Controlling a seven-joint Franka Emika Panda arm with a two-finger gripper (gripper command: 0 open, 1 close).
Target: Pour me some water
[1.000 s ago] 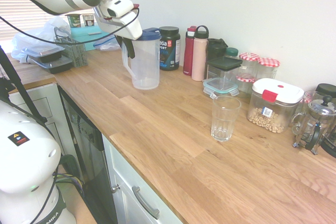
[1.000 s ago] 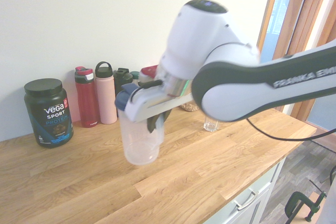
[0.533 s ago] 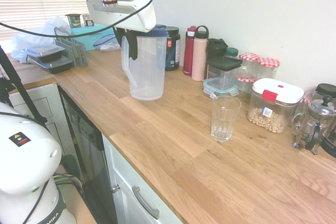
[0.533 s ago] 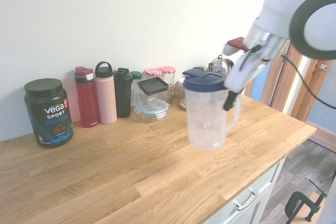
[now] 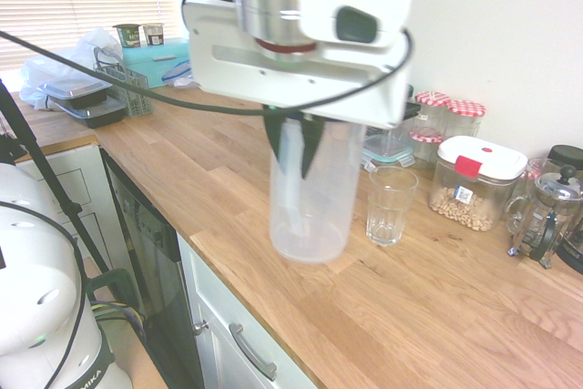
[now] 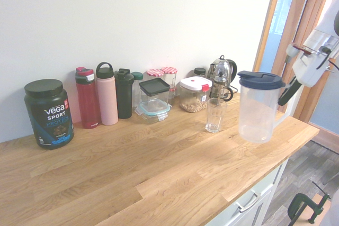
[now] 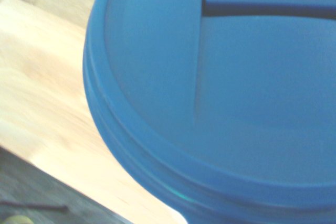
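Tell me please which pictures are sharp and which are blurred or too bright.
First exterior view: the gripper and jug are smeared, while the glass and worktop behind stay sharp, and the window blind is overexposed. Second exterior view: evenly lit and mostly sharp, only the arm at the edge is soft. Wrist view: fully out of focus, filled by the blue lid.

From the first exterior view I can't see the pitcher's [image 5: 310,189] lid or handle; the arm's wrist covers them. My wrist view is filled by the blurred blue lid [image 7: 220,87], cut off at the right and bottom edges
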